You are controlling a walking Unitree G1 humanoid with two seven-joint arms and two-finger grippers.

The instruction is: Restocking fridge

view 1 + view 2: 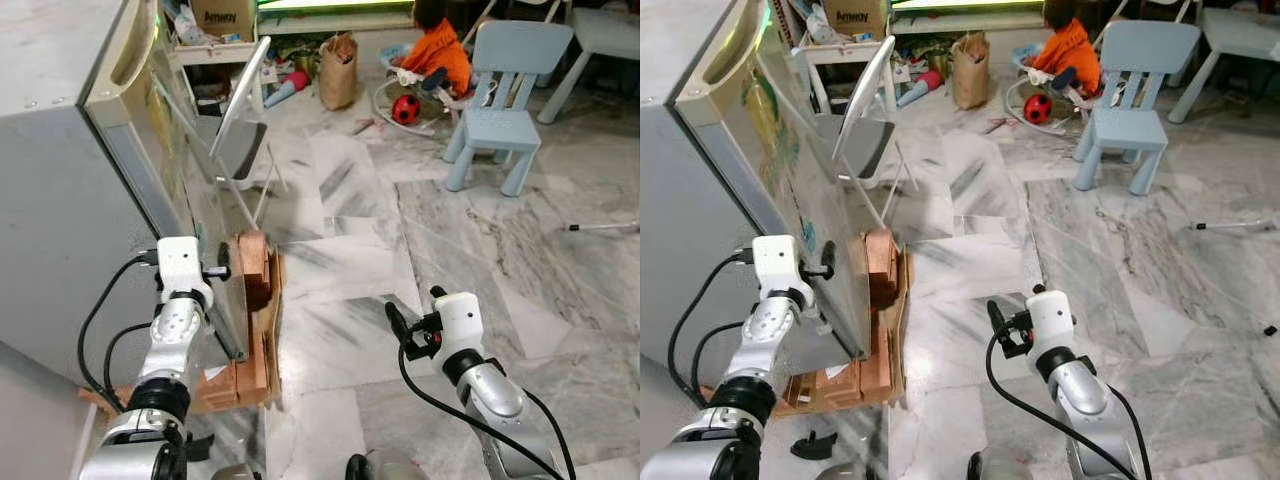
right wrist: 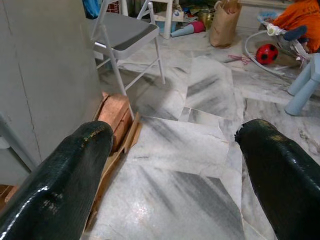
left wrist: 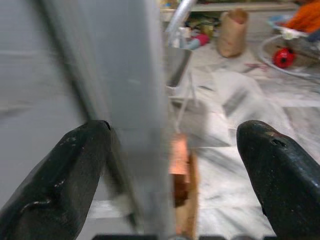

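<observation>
Marble floor lies open; left end effector straddles fridge door edge.

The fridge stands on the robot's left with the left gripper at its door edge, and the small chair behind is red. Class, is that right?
Not quite: the chair is pale blue, as the left eye view shows. The fridge is on the robot's left, with the left gripper at its door edge.

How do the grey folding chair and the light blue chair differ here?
The grey folding chair has thin metal legs and stands close beside the fridge; the light blue chair is chunky, with thick legs, and stands out on the marble floor near a person in orange. Both are upright with nothing on their seats.
</observation>
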